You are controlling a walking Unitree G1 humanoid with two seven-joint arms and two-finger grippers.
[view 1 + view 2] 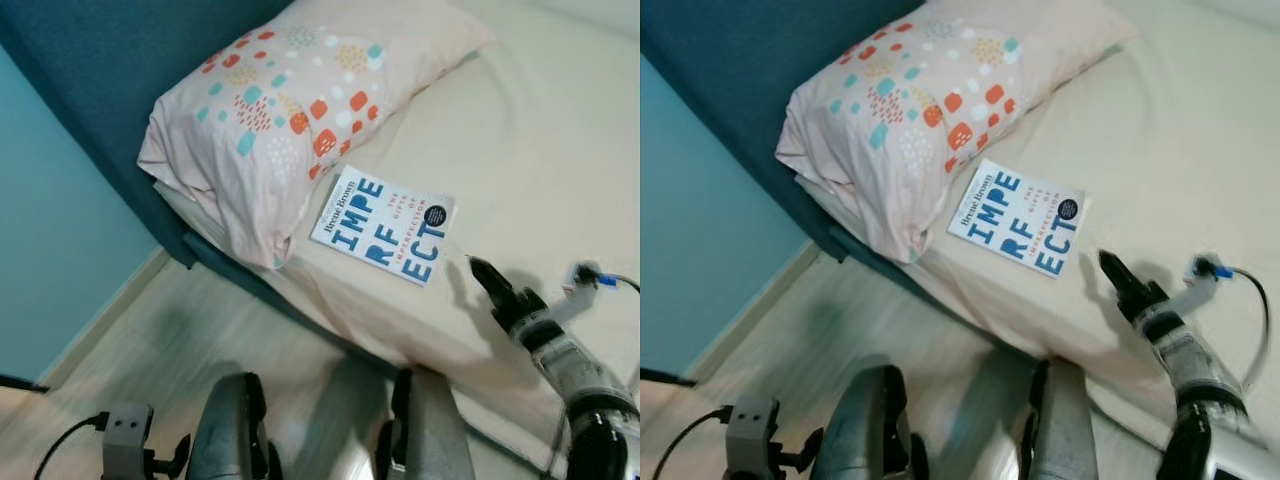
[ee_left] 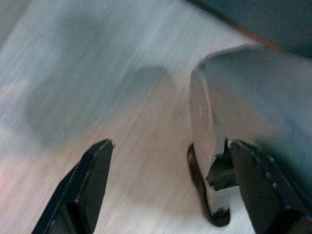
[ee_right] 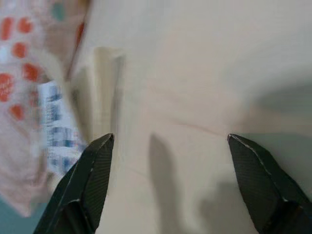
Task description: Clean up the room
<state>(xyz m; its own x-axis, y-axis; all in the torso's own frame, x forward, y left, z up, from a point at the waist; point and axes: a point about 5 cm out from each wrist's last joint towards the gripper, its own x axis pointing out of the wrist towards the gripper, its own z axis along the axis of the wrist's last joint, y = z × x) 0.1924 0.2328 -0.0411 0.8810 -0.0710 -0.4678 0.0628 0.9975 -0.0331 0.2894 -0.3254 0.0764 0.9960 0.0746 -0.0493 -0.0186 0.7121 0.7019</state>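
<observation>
A white book [image 1: 383,225] with big blue letters lies flat on the cream bed [image 1: 540,140], just below a pink pillow [image 1: 290,100] dotted orange and teal. My right gripper [image 1: 485,275] hovers low over the sheet a little to the right of the book, pointing toward it. In the right wrist view the gripper [image 3: 170,139] is open with only bare sheet between the fingers, and the book [image 3: 58,126] is blurred ahead, off to one side. My left gripper [image 2: 170,142] hangs open over the wooden floor beside my leg [image 2: 243,112].
A dark blue headboard [image 1: 100,60] and a teal wall [image 1: 50,250] stand on the left. Pale wood floor [image 1: 200,320] runs between the wall and the bed's edge. My two grey legs [image 1: 235,430] stand close against the bed. A black cable [image 1: 590,275] sticks out by my right wrist.
</observation>
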